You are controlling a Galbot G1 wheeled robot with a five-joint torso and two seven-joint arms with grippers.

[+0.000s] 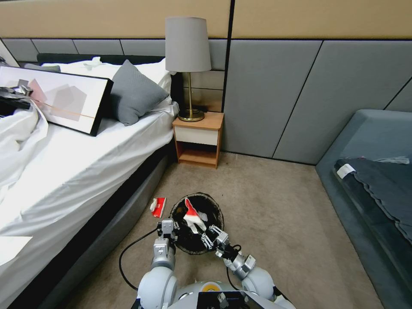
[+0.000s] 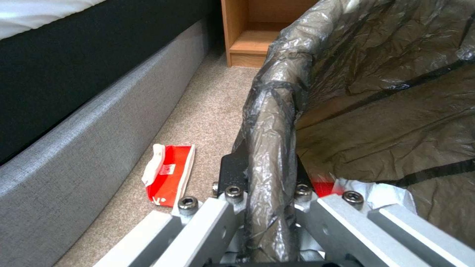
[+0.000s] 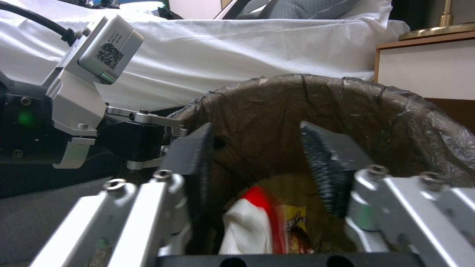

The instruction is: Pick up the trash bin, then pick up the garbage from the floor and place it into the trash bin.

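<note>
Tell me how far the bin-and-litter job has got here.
Done: left gripper is clamped on the trash bin rim; red-and-white litter lies inside. In hand: right gripper is open over the bin mouth. Left: a red-and-white packet on the carpet beside the bed.
</note>
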